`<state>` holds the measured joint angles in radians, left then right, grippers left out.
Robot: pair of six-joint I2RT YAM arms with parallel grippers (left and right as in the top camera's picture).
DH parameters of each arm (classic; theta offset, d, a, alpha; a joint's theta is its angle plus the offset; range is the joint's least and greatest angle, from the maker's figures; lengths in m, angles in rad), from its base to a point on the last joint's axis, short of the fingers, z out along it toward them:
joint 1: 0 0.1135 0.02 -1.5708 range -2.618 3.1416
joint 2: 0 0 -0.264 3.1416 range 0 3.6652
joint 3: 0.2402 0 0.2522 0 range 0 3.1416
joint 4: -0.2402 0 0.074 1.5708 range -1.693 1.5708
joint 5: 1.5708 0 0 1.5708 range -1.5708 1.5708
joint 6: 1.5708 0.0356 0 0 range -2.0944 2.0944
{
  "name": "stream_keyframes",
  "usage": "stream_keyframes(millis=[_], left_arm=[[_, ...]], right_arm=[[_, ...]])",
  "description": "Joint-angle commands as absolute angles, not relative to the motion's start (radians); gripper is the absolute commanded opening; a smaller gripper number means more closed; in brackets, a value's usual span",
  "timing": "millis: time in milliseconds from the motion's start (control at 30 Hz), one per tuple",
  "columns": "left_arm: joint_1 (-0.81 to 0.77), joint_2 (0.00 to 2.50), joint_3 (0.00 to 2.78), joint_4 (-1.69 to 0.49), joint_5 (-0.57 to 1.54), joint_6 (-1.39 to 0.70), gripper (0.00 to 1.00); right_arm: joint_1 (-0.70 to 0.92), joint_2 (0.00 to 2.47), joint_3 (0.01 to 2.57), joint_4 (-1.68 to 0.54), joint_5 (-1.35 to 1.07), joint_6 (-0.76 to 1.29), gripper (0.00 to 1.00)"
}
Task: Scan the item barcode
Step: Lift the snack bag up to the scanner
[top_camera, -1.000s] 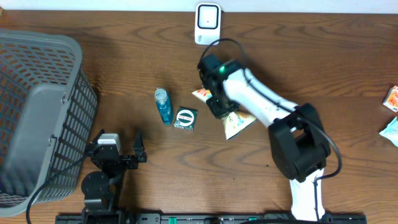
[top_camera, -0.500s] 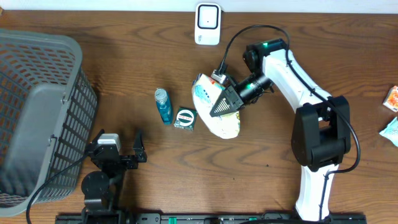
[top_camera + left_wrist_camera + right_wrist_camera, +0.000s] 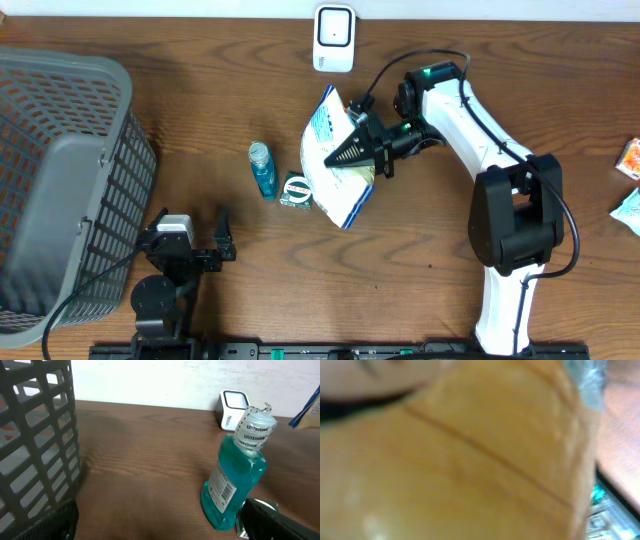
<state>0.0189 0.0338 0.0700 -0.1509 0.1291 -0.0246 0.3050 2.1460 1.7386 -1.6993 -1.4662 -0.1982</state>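
My right gripper point(image 3: 366, 150) is clamped on the flat white and blue plastic snack pouch point(image 3: 335, 170) and carries it clear of the brown wooden table point(image 3: 480, 60). A second ago that pouch lay on the table with its orange printed face up. Since then the arm has lifted it, swung back toward the far edge and turned it over, so the pale reverse now faces my overhead view. The pouch hangs tilted, its top corner near the small white box-shaped scanner point(image 3: 333, 38) at the middle of the far edge, not touching it. I judge the barcode side is being brought round to the scanner window, but I cannot make out the code itself, and my right wrist view shows only a blurred tan surface. My left gripper point(image 3: 192, 230) sits wide open and empty by the near edge, beside the grey plastic mesh basket point(image 3: 60, 180). The small blue mouthwash bottle point(image 3: 237, 475) stands untouched
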Motion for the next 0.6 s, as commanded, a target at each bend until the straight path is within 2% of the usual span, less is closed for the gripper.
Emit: stream_keyframes(millis=[0,467,567], left_arm=[[0.024,0.030,0.054,-0.177,0.142,-0.011,1.00],[0.024,0.030,0.054,-0.177,0.142,-0.011,1.00],[0.024,0.030,0.054,-0.177,0.142,-0.011,1.00]], right_arm=[[0.297,2.153,1.749,-1.702,-1.562,-0.015,0.01],[0.294,2.153,1.749,-1.702,-1.561,-0.018,0.01],[0.289,2.153,1.749,-1.702,-1.504,-0.104,0.01]])
